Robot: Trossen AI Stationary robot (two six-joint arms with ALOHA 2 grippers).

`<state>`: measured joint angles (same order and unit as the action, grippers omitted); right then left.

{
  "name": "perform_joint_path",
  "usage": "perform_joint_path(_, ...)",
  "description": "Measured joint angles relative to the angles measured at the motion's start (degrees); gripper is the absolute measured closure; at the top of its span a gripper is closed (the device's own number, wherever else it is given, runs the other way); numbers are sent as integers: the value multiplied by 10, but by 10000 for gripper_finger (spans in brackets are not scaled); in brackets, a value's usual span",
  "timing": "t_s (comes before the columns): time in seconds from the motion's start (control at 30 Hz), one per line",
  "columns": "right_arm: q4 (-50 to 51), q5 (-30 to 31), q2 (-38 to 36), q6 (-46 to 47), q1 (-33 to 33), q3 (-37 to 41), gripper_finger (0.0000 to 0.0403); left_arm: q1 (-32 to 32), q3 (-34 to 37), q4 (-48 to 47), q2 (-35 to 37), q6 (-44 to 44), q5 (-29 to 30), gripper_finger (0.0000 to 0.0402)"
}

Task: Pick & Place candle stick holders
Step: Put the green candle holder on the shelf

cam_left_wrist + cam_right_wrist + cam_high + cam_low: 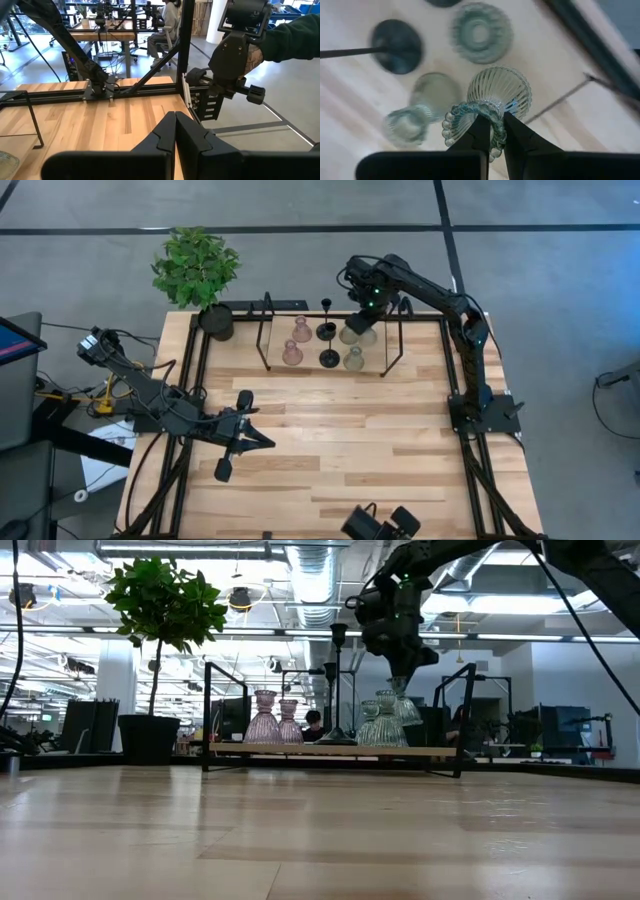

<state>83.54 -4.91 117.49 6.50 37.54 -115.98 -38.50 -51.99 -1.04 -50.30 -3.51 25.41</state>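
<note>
right claw [491, 131] pinched on rim of green glass holder [492, 107], held off bench [340, 440] at far edge, over other holders: 2 pink [297, 340], 2 black [327, 345], 2 green [353, 359]. left claw [262, 439] shut, empty, near-left over bench.

Holders [323, 345] apparently between wire frames [266, 330]

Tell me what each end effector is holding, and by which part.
Right end effector grips an olive-green glass holder by its beaded top rim. Left end effector holds nothing.
</note>
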Motion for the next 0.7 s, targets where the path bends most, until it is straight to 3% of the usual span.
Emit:
perform_joint_path(0.17, 7, 39, 19, 0, -3, 0, 388, 0, 0, 0, 0, 0, 0, 392)
perform_joint_path(0.6, 2, 33, 51, -21, -8, -1, 388, 0, 0, 0, 0, -4, -1, 392)
perform_joint_path(0.7, 7, 34, 52, -25, -8, -1, 365, 0, 0, 0, 0, -4, 0, 392)
